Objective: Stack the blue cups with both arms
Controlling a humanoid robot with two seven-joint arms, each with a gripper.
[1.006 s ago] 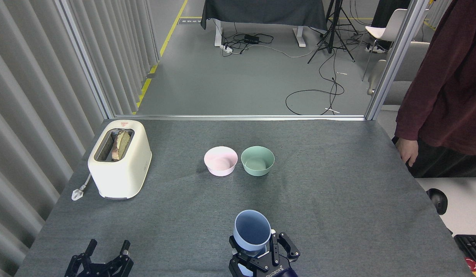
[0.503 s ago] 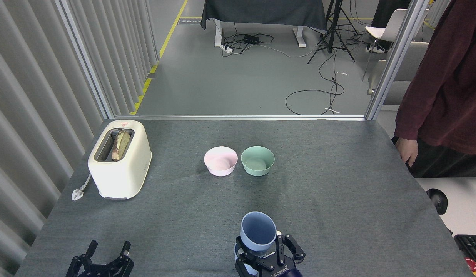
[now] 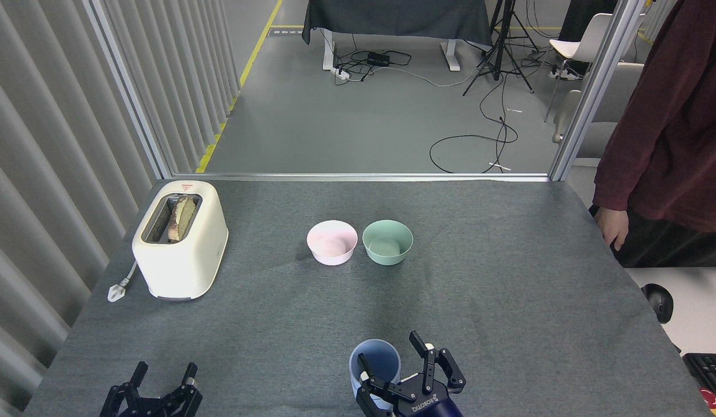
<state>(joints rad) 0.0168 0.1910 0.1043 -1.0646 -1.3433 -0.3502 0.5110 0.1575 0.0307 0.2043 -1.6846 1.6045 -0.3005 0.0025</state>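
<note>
Grey felt tabletop (image 3: 508,278), near edge: blue cup (image 3: 374,362), upright, mouth up; whether a second nests inside cannot be told. Right pincer (image 3: 392,362) spread, one finger at the cup's near rim, the other just right of it. Left pincer (image 3: 161,382) spread, empty, well apart leftward. Beyond: pink bowl (image 3: 331,242), green bowl (image 3: 387,242), toaster (image 3: 181,238).

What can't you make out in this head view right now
- Blue cup: its base is hidden behind the right gripper; whether a second cup is nested inside cannot be told.
- Right gripper: one finger crosses the cup's rim, but actual contact is unclear.
- Left gripper: body cut off by the bottom edge.
- Person: cut off by the right edge.
</note>
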